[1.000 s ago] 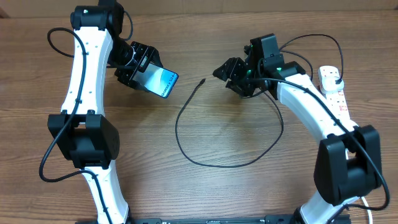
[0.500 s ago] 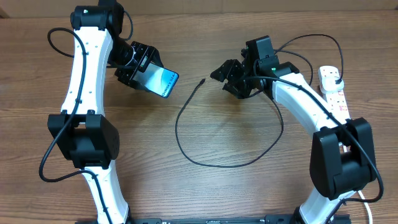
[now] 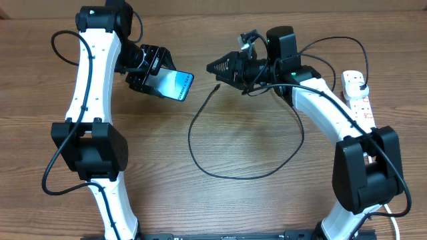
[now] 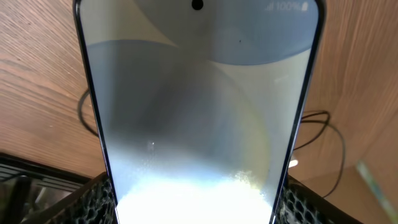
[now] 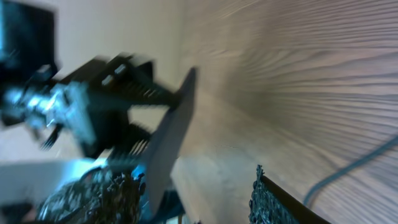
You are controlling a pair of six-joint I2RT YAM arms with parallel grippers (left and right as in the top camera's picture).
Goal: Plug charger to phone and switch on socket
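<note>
Swung toward the glossy flat phone (image 3: 176, 85) pinched by the left gripper (image 3: 155, 73), the right gripper (image 3: 215, 67) stands spread.

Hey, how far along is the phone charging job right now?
Done: the charger's plug sits in the socket, and the left gripper holds the phone up. In hand: the open right gripper moves toward the phone, high above the connector tip lying on the table. Left: grasp it, plug it in, switch on.
</note>
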